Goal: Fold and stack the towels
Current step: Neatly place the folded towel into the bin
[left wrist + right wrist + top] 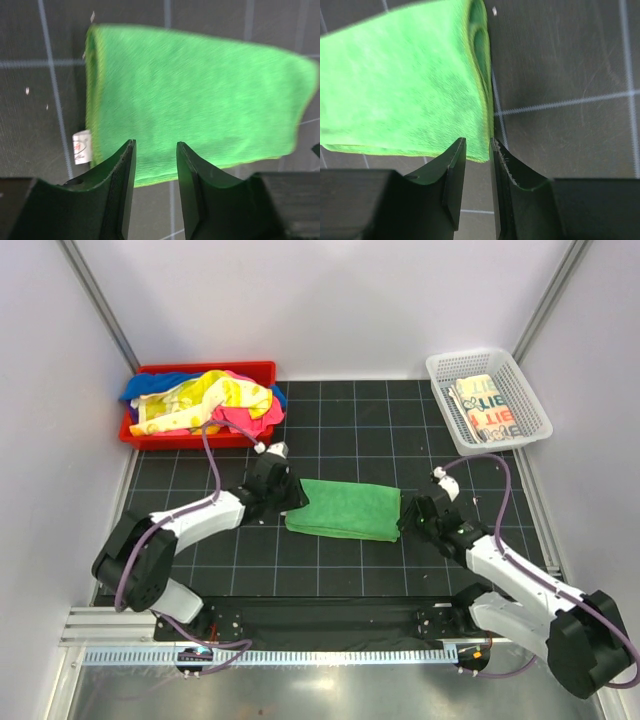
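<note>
Green towel [343, 508]: was folded into a flat rectangle and lay in the middle of the table [330, 430], pretty much dead centre between the two arms.

White tag [82, 146]: small label poked out from the towel's left end, resting on the black gridded surface.

Left claw [155, 145]: sat at the towel's left end with its fingers spread. There was a clear gap and nothing caught in it; you could just see green cloth past the tips.

Right claw [478, 141]: sat at the towel's right end with the fingers partly open, a clear gap between them. The towel's corner was right at the tips, and it wasn't pinching the cloth, only sitting next to it.

Fold: the right wrist view showed the layers doubled over at that end, with a rounded looped edge.

Loose towels [215, 400]: yellow, pink and blue ones were heaped in a messy pile in the red tray [180, 438] at the far left of the table, well apart from the green one.

Cream towel [488, 408]: the one with teal and orange letters lay folded inside the white mesh basket [531, 398] at the far right.
</note>
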